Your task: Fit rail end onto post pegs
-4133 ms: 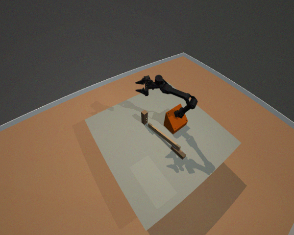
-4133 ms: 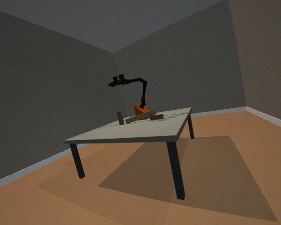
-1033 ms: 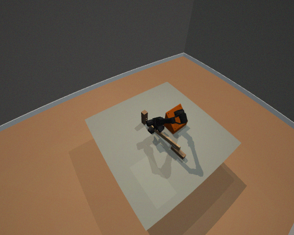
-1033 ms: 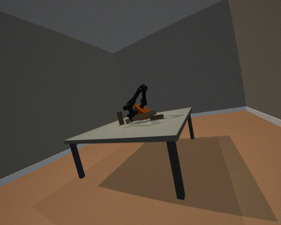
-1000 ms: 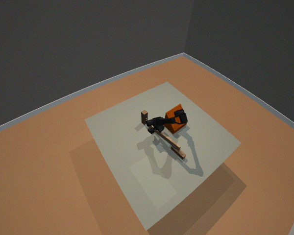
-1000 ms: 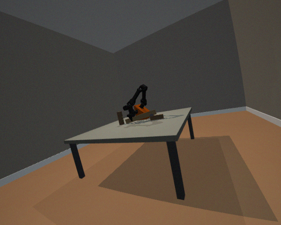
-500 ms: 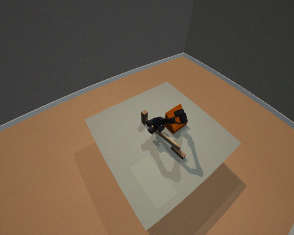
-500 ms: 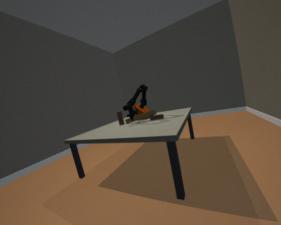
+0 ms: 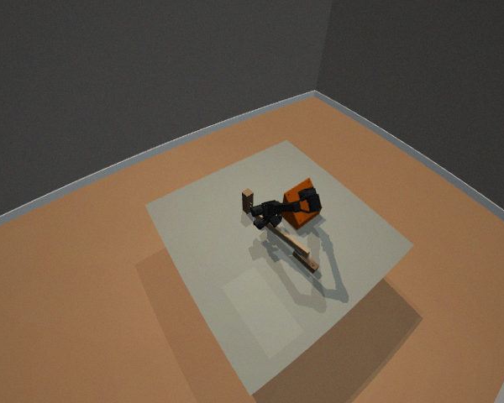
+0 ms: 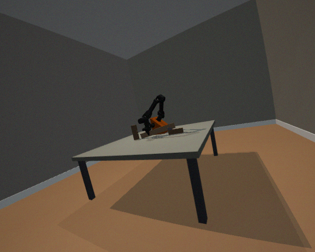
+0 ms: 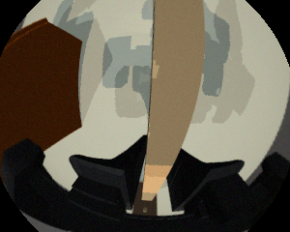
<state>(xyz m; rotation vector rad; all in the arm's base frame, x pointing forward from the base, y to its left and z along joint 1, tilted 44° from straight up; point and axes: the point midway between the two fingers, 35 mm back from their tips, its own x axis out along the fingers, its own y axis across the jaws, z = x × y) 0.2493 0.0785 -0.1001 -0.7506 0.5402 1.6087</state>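
The long wooden rail [image 9: 289,239] [image 10: 163,128] [image 11: 176,87] slants down from the low footboard block [image 9: 306,261] [image 10: 176,131] toward the post. Its far end is over the block; the bracket is too small to make out. Its near end is low by the table, and I cannot tell if it touches. The upright post [image 9: 247,201] [image 10: 134,132] [image 11: 152,205] stands just beyond the near end, with a small gap. One peg shows as a small dot in the wrist view; the rail's holes are hidden. My gripper [image 9: 266,222] [image 10: 148,133] [image 11: 155,138] is shut on the rail near its post end.
The orange arm base [image 9: 296,211] [image 10: 158,125] [image 11: 43,87] stands beside the rail. The pale table top [image 9: 200,217] [image 10: 141,149] carries everything and shows shadows of the arm and rail. A lighter rectangle [image 9: 263,310] marks the table away from the rail.
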